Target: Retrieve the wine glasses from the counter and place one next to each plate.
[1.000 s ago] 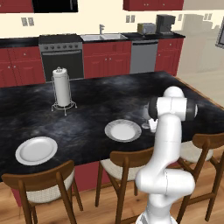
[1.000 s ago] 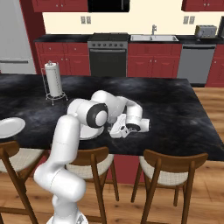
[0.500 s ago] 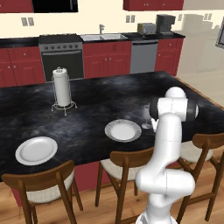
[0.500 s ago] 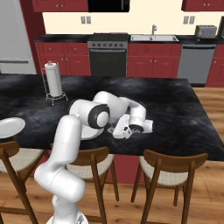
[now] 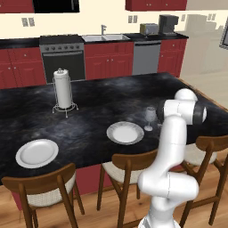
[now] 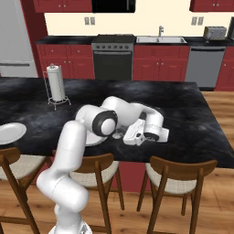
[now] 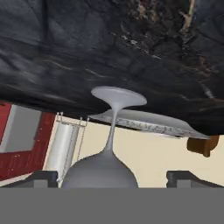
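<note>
One grey-blue wine glass (image 5: 150, 117) stands upright on the black island top, just right of the nearer white plate (image 5: 125, 132). In the hand view, which is rolled upside down, the wine glass (image 7: 111, 144) has its foot on the stone and its bowl between my fingertips (image 7: 42, 178). There is a gap on each side of the bowl. My gripper (image 7: 114, 178) is open. From the right base view the gripper (image 6: 129, 136) lies low over the island beside the glass (image 6: 118, 135). A second plate (image 5: 37, 152) sits at the left. The second wine glass is out of view.
A paper-towel roll (image 5: 63, 88) stands on the island behind the plates. Wooden chairs (image 5: 129, 171) line the near edge. The back counter (image 5: 147, 35) with sink, a stove (image 5: 63, 55) and red cabinets lie beyond.
The hand has eased slightly back from the glass. The glass and plates stay where they were.
</note>
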